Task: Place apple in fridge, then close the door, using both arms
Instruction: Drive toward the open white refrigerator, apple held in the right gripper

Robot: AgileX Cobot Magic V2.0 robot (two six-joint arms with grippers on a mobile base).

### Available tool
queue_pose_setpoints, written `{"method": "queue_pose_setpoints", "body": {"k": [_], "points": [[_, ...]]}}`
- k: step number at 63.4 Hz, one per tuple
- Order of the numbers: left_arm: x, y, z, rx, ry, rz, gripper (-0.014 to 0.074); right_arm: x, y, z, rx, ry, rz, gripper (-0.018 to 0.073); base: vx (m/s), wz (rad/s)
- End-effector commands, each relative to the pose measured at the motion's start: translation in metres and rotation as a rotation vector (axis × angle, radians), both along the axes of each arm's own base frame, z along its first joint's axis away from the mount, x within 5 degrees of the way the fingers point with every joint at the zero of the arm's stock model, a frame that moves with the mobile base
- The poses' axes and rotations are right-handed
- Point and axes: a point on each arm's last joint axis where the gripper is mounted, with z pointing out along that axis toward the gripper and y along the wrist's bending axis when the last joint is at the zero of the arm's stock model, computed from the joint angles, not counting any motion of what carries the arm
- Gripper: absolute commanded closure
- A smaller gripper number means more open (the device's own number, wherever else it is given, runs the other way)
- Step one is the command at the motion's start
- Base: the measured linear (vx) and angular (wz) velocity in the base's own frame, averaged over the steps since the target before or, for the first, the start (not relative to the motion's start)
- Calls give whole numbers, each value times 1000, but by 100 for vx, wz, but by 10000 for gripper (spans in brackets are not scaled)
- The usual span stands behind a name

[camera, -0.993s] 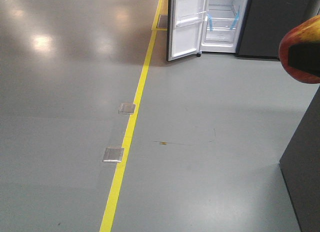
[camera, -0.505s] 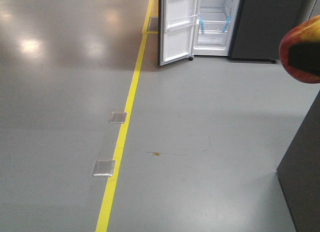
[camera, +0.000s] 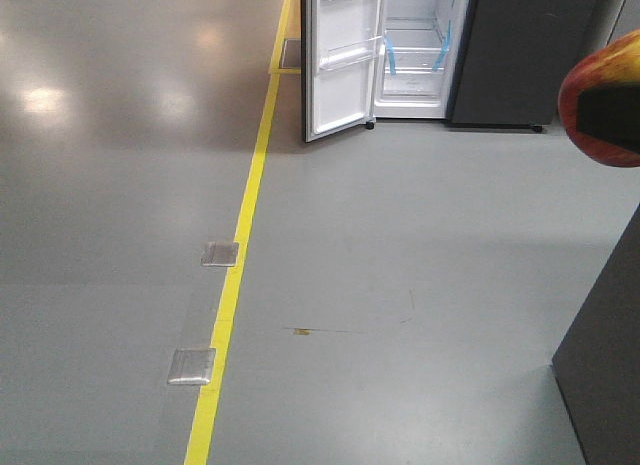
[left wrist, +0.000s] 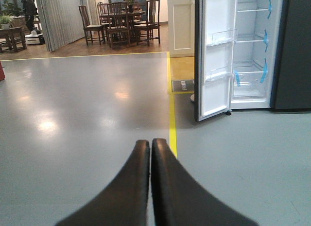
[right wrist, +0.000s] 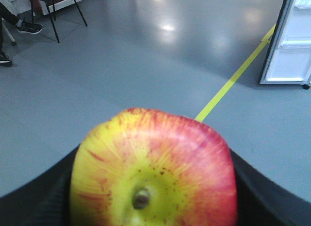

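The red and yellow apple [right wrist: 153, 170] fills the right wrist view, clamped between my right gripper's black fingers [right wrist: 252, 192]. It also shows at the right edge of the front view [camera: 600, 100], with a black finger across it. The fridge [camera: 415, 45] stands far ahead at the top of the front view, its white inside and blue tape strips showing. Its door [camera: 340, 60] hangs open to the left, white lining and bins facing me. The left wrist view shows fridge [left wrist: 252, 51] and door [left wrist: 216, 56] too. My left gripper [left wrist: 150, 143] is shut and empty, above the floor.
A yellow floor line [camera: 240, 245] runs toward the fridge, with two metal floor plates [camera: 220, 253] beside it. A dark grey cabinet [camera: 605, 375] stands close at the right. Another dark unit [camera: 520, 55] stands right of the fridge. Chairs and a table [left wrist: 121, 22] are far back.
The fridge and floor marks have shifted left and down in the front view, with the fridge a little larger. The apple keeps its place in the right gripper.
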Motion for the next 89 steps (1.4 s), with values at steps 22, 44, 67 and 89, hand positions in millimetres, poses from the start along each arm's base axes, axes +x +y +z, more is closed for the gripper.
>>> {"method": "queue_pose_setpoints", "body": {"k": [22,44,67,89], "points": [[0,0,1,-12,-70,6,603,-3,1,14,51,-81,-17,566,18,-1],[0,0,1,-12,-70,6,603,-3,1,14,51,-81,-17,566,20,-1],[0,0,1,-12,-70,6,603,-3,1,14,51,-82,-17,566,22,0],[0,0,1,-12,-70,6,603,-3,1,14,51,-81,-17,566,22,-1]]}}
